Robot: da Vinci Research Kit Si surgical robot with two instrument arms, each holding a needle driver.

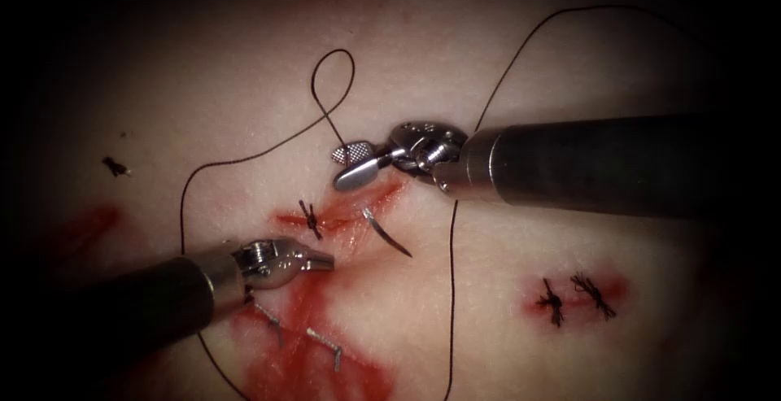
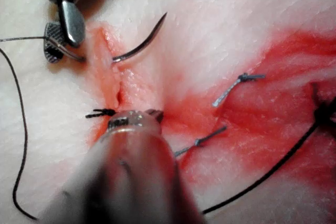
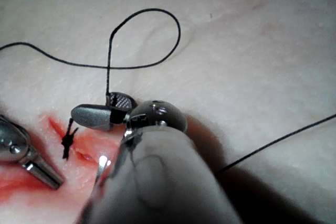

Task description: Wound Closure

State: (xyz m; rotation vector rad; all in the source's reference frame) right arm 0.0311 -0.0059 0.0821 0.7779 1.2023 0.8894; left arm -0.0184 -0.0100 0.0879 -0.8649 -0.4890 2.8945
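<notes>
- The tissue [image 1: 504, 254] is one slab of pork belly, with red fluid [image 1: 313, 352] pooled below the cut [image 1: 342, 218] and a second, already stitched wound [image 1: 573, 297] well apart to the right.
- Two tools work here. The right tool [image 1: 355, 165] hangs just above the cut's upper right end with its jaws parted and the needle's tail end between them; the thread passes right beside them, so I judge that closing now could catch it by accident.
- The left tool [image 1: 325, 261] sits just below the cut, jaws together, and seems to hold nothing; its tip lies near the finished knot and could snag it.
- One thread [image 1: 451, 287] runs long and loose, with a single loop [image 1: 333, 84] above the right tool; that slack could tangle around either shaft.
- One curved needle [image 1: 386, 233] runs through the cut's edges, its tip out on one side and its tail end out on the other, between the right tool's open jaws; ungripped, it could slip out or roll.
- Knots: one across the cut [image 1: 310, 219], two on the right wound.
- Two pale stitches [image 1: 327, 346] lie in the red fluid.
- One cut end of thread [image 1: 115, 165] lies far left.
</notes>
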